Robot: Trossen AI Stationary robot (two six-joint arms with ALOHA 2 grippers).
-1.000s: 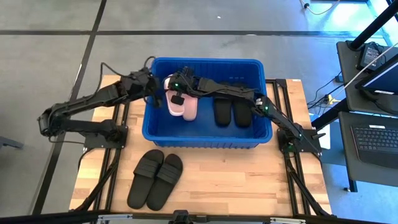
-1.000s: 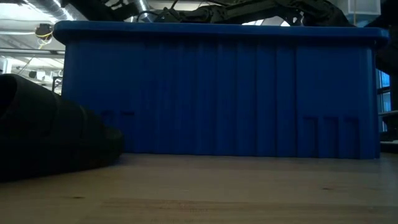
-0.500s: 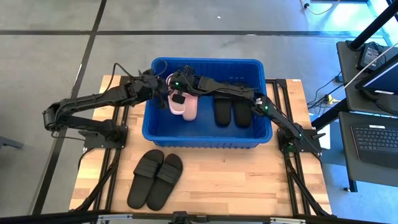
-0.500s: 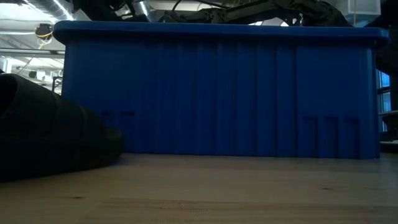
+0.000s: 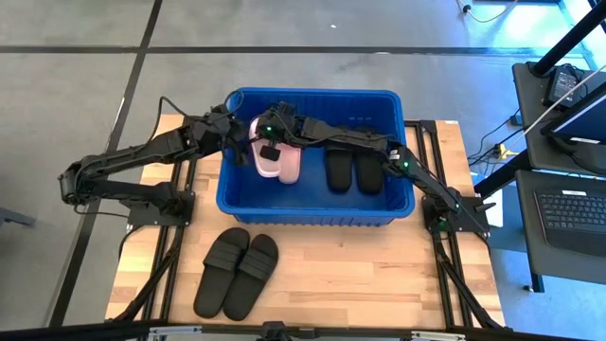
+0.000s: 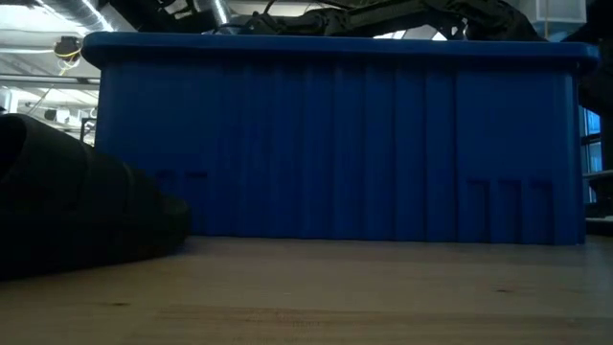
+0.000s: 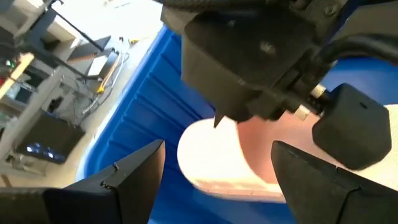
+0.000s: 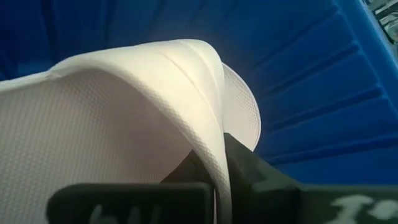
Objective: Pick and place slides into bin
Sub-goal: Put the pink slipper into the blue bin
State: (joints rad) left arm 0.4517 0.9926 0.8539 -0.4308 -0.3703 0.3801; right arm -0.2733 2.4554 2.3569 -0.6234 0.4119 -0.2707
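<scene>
Pale pink slides (image 5: 279,161) and black pair (image 5: 348,172) in blue bin (image 5: 312,214); second black pair (image 5: 237,272) on table, apparently flat

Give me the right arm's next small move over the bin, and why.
Probably open the right gripper and let go: it is shut on the pink slide, which is already inside the bin beside the black pair. The left gripper waits open at the bin's left end.

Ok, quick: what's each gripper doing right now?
Left gripper: open, holding nothing, beside the pink slide in the bin.
Right gripper: shut on the pink slide's strap.
</scene>
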